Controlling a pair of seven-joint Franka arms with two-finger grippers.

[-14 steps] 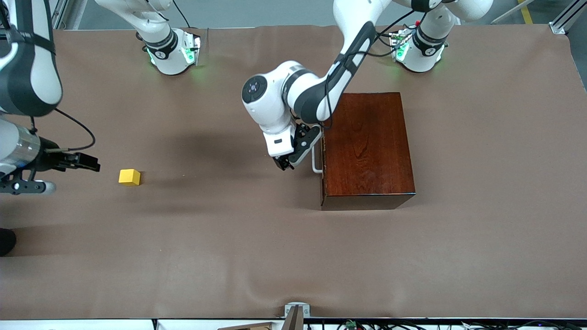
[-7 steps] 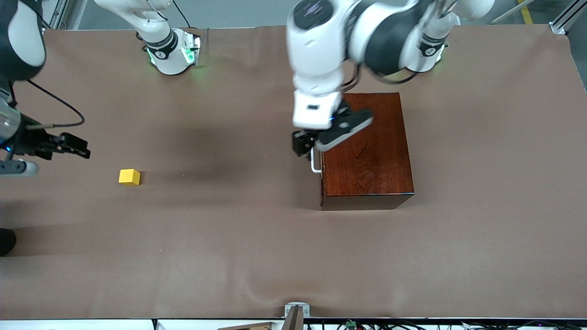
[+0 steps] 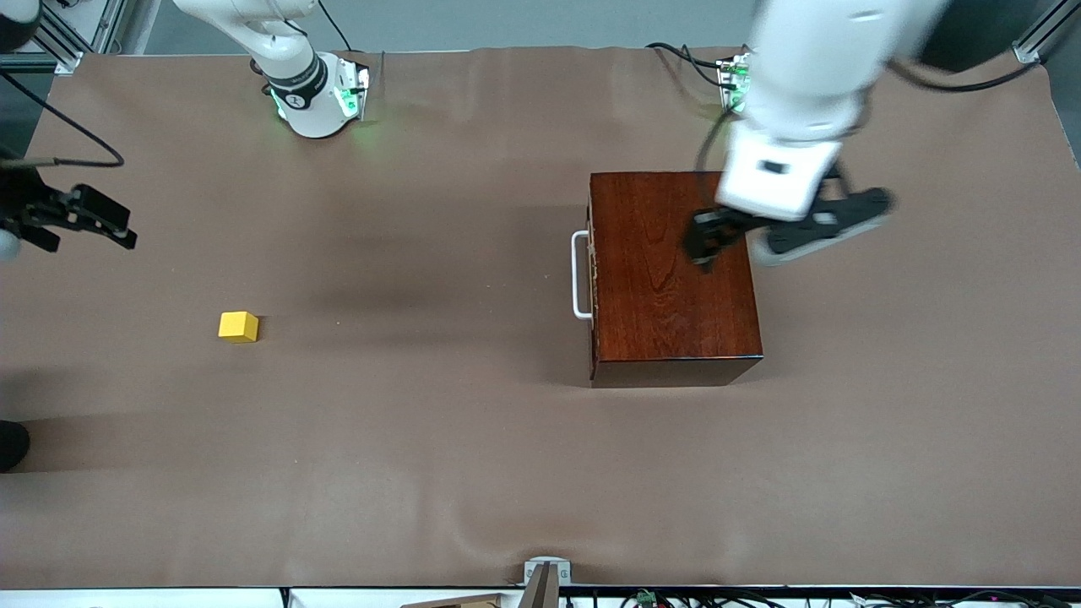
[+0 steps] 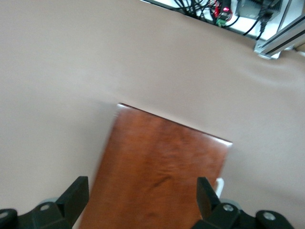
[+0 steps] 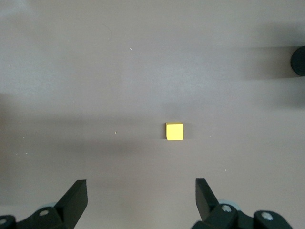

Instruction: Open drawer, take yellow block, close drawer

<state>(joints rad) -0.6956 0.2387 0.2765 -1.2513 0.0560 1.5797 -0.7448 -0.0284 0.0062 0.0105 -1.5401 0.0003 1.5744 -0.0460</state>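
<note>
Drawer point(image 3: 591, 274) shut; yellow block point(image 3: 238, 326) on table.

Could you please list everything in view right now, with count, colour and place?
wooden box: one, glossy dark reddish-brown, on the table toward the left arm's end.
drawer: one, shut flush in the box, facing the right arm's end.
handle: one, white U-shaped bar, on the drawer's front.
yellow block: one, bright yellow, on the bare table toward the right arm's end, outside the drawer.
table: one, brown cover.
left hand: one, black fingers, open, up over the box's top, holding nothing.
right hand: one, black, open, empty, up over the table's right-arm end.
</note>
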